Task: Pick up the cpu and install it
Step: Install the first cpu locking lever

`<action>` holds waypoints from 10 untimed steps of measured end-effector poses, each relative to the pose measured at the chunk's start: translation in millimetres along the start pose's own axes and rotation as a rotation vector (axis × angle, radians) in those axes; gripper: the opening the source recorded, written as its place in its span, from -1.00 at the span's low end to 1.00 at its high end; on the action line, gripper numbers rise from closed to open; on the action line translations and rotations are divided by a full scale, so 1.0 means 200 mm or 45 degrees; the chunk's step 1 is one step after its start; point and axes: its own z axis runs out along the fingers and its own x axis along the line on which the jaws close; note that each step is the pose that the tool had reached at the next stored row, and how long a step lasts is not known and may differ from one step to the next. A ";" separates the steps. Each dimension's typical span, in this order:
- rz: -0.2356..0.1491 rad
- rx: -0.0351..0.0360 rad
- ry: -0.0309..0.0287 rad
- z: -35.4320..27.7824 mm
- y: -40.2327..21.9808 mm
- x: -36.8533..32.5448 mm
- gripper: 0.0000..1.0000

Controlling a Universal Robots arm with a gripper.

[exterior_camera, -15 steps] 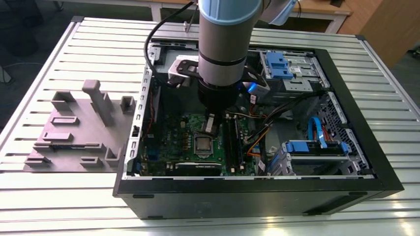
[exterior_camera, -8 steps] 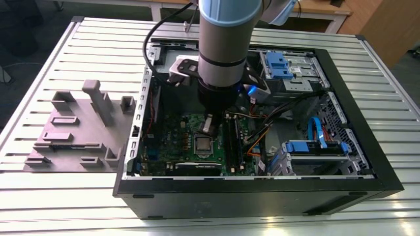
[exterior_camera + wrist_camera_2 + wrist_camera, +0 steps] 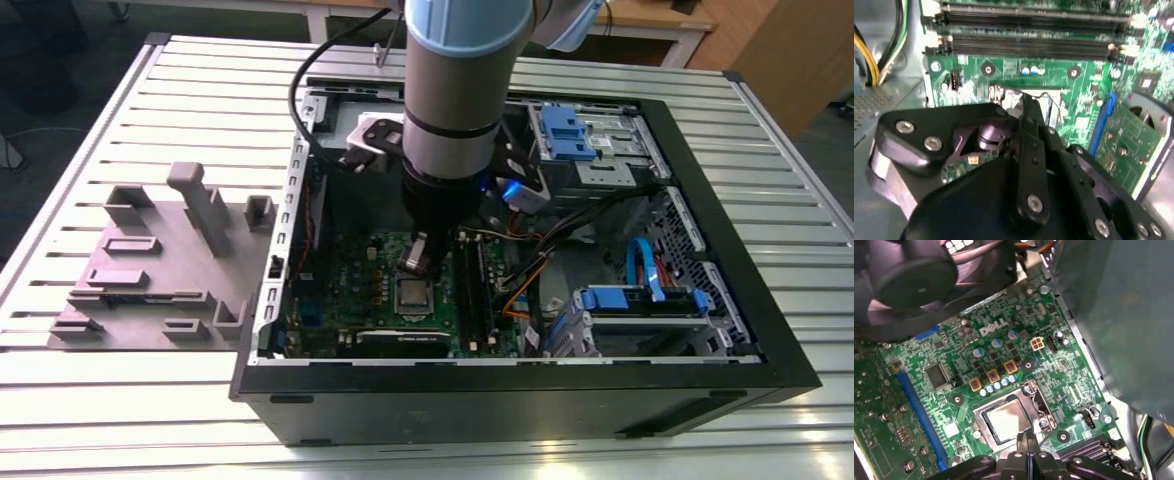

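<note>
The cpu (image 3: 1006, 421), a small square chip with a silvery top, lies flat inside the metal-framed socket on the green motherboard (image 3: 1004, 355). In the exterior view the cpu (image 3: 415, 293) sits in the middle of the board inside the black computer case (image 3: 747, 290). My gripper (image 3: 419, 265) hangs just above the socket's far edge. In the first wrist view the gripper (image 3: 1027, 441) is shut, its fingertips pressed together beside the socket frame, and nothing shows between them. In the second wrist view its black fingers (image 3: 1031, 150) hide most of the socket.
Black memory slots (image 3: 1029, 45) run beside the socket, and an expansion card (image 3: 1134, 145) stands on the other side. Cables (image 3: 534, 275) and blue drive bays (image 3: 581, 135) crowd the exterior view's right. A grey fixture block (image 3: 147, 270) sits on the slatted table outside the case.
</note>
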 end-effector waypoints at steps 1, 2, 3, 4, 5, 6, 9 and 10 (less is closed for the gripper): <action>0.013 -0.0008 0.0005 0.002 0.000 0.000 -0.80; 0.026 -0.0014 0.0009 0.003 0.000 0.000 -0.80; 0.039 -0.0022 0.0015 0.005 0.000 0.000 -0.80; 0.053 -0.0030 0.0021 0.006 0.000 0.000 -0.80; 0.064 -0.0036 0.0026 0.007 -0.002 -0.001 -0.80; 0.072 -0.0040 0.0028 0.007 -0.005 -0.003 -0.80; 0.086 -0.0041 0.0045 0.007 -0.019 -0.011 -0.80; 0.088 -0.0039 0.0049 0.008 -0.024 -0.014 -0.80</action>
